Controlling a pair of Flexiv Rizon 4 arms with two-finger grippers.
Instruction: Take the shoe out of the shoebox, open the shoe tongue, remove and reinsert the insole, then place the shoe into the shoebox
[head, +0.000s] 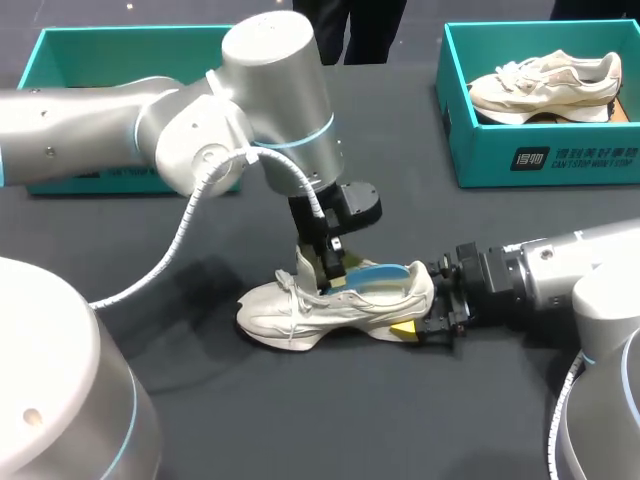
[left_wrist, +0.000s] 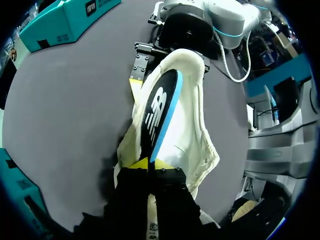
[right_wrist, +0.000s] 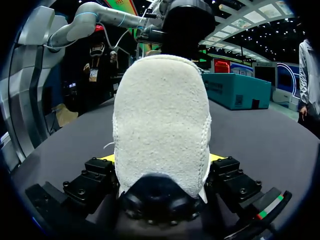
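Insole (left_wrist: 160, 105) pinched in left tool (left_wrist: 151, 164); right tool (right_wrist: 161, 159) seemingly clamps shoe (right_wrist: 160, 120)

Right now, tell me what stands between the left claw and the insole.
Nothing visible does. The left claw is shut on the edge of the insole, which stands partly out of the shoe. The right claw is clamped on the shoe's heel, away from that grip.
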